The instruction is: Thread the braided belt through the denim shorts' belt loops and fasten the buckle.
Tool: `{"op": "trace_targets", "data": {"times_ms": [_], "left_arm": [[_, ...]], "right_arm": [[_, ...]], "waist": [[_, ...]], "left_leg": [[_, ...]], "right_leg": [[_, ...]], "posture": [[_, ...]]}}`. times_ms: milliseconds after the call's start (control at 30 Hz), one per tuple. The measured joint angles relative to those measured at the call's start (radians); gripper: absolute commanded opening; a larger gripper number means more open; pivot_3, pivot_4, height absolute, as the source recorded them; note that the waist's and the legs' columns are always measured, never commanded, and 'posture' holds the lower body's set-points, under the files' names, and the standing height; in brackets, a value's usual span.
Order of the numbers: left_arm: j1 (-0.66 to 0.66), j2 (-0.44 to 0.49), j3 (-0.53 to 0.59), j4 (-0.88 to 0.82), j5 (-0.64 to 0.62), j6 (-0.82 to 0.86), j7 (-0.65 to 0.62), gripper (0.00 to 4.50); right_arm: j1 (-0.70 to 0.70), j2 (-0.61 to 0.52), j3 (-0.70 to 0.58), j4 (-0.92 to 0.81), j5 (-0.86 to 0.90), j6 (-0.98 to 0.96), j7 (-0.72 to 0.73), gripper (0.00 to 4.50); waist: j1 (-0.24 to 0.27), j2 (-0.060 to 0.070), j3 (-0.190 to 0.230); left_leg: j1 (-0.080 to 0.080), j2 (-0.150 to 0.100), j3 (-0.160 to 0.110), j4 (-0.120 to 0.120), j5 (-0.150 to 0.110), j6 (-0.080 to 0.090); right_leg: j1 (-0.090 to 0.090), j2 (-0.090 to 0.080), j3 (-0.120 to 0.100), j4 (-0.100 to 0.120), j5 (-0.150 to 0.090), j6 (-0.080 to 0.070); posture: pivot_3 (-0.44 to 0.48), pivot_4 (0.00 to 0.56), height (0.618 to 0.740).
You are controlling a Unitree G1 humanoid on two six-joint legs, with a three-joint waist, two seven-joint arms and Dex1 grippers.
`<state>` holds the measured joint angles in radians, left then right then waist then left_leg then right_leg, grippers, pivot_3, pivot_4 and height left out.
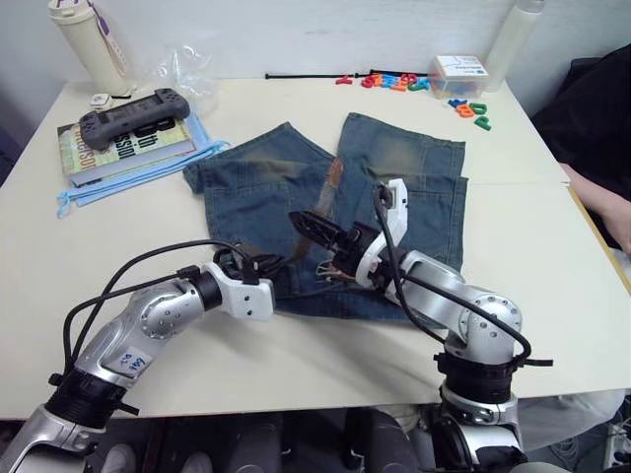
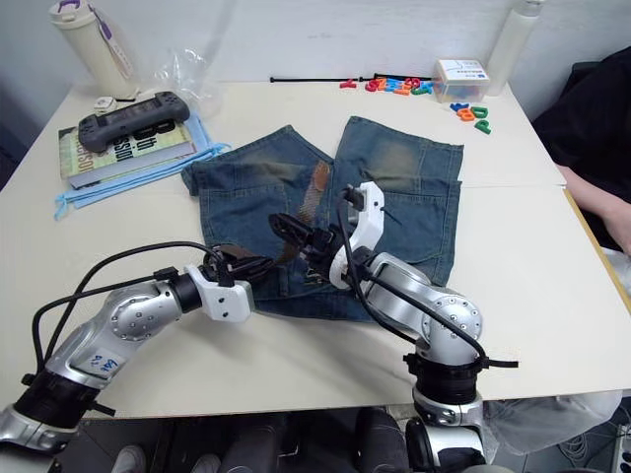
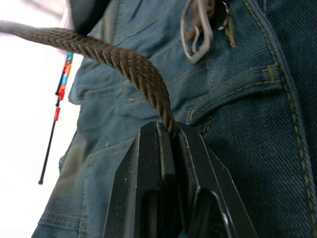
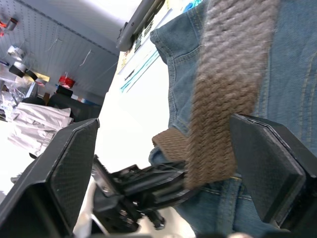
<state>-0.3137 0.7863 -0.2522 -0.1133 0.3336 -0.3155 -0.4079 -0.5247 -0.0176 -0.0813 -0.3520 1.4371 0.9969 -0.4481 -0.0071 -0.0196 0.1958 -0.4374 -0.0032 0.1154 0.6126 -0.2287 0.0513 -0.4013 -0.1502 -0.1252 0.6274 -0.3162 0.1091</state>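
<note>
My left gripper (image 3: 166,144) pinches the braided belt (image 3: 124,62) over the denim shorts (image 1: 414,168), my right gripper (image 4: 163,163) spread wide around it.

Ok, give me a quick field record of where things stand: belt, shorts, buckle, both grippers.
denim shorts: flat on the table, waistband toward the robot
braided belt: lies over the shorts, tip up between the legs
buckle: on the denim near the waistband, unfastened
left gripper: shut on the belt
right gripper: open, fingers either side of the belt
</note>
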Motion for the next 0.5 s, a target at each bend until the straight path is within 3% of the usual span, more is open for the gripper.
{"op": "trace_targets", "data": {"times_ms": [500], "left_arm": [[-0.024, -0.065, 0.077, 0.030, 0.116, -0.007, 0.068, 0.35]], "right_arm": [[0.151, -0.043, -0.001, -0.054, 0.097, -0.114, -0.158, 4.50]], "waist": [[0.000, 0.000, 0.000]], "left_leg": [[0.000, 0.000, 0.001, 0.001, 0.001, 0.001]], "right_leg": [[0.000, 0.000, -0.002, 0.001, 0.000, 0.000]], "posture": [[0.000, 0.150, 0.717]]}}
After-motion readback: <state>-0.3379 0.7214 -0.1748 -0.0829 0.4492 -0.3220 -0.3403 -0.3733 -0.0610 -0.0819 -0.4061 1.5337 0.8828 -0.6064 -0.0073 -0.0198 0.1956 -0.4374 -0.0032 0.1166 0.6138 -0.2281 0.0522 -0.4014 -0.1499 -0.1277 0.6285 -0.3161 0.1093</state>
